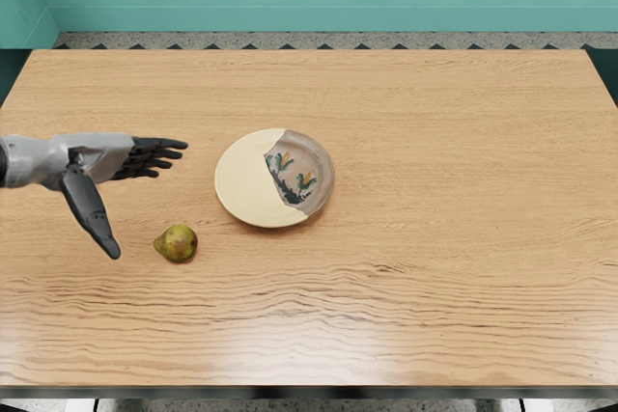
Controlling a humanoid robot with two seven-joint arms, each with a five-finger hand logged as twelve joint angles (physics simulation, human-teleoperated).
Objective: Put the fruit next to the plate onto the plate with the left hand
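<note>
A small yellow-green pear [177, 242] lies on the wooden table, to the lower left of the plate [247, 183]. The plate is cream with a painted bird pattern on its right part, and nothing lies on it. My left hand [126, 176] comes in from the left edge and hovers up and left of the pear, apart from it. Its fingers [159, 156] stretch toward the plate and its thumb [92, 214] points down toward the pear. It is open and holds nothing.
The wooden table [435, 238] spreads wide to the right and toward the front edge. A teal wall and a patterned floor strip run behind the far edge.
</note>
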